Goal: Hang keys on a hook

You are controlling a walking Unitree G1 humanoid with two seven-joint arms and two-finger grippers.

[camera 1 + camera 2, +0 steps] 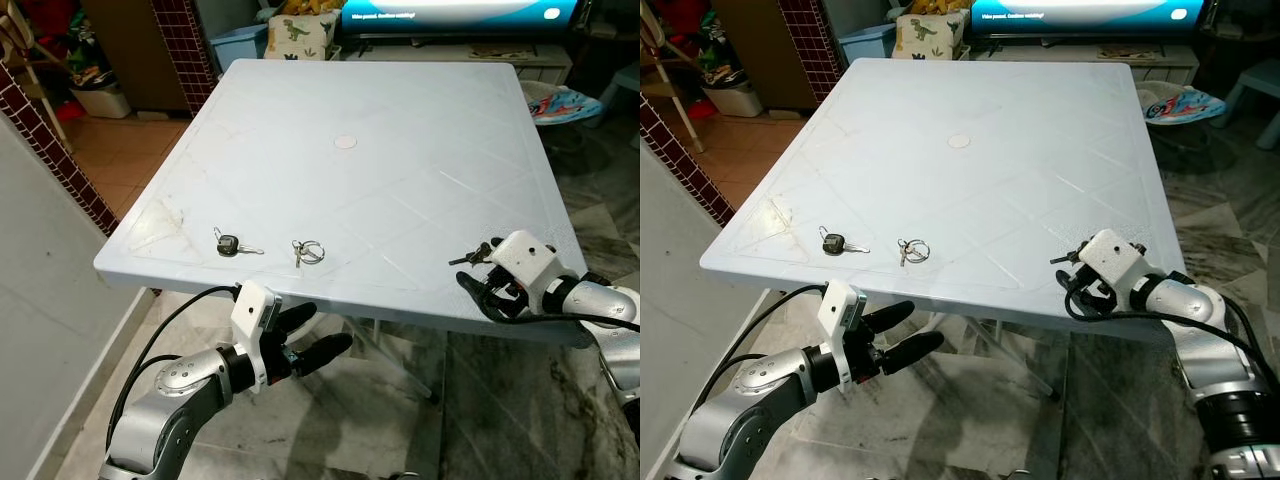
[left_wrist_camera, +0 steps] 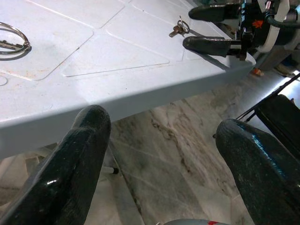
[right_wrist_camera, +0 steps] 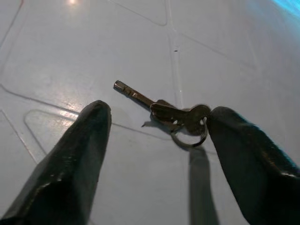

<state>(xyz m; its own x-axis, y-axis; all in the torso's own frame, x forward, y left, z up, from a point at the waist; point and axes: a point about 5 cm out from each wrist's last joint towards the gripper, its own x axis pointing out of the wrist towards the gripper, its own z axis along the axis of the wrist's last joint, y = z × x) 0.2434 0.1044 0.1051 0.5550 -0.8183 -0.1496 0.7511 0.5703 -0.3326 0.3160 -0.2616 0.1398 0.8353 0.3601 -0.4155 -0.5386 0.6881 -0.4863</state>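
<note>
Right now, a small bunch of dark metal keys on a ring is lying flat near the right front edge of the big pale blue plastic table. The right gripper is set just over the bunch, with one black finger on each side and a wide gap between them, so nothing is held yet. It is placed this way, it seems, so the keys can be pinched and lifted.

Two more sets are left on the table near its front edge: a silver key with a black head and a thin silver key ring with a small key, close beside each other.

The left gripper is kept just off the table's front edge, spread open and empty, probably just waiting.

No hook can be made out. Grey marble floor is seen under the table. A dark red brick pillar and a cushion with a green dinosaur are seen behind it.
</note>
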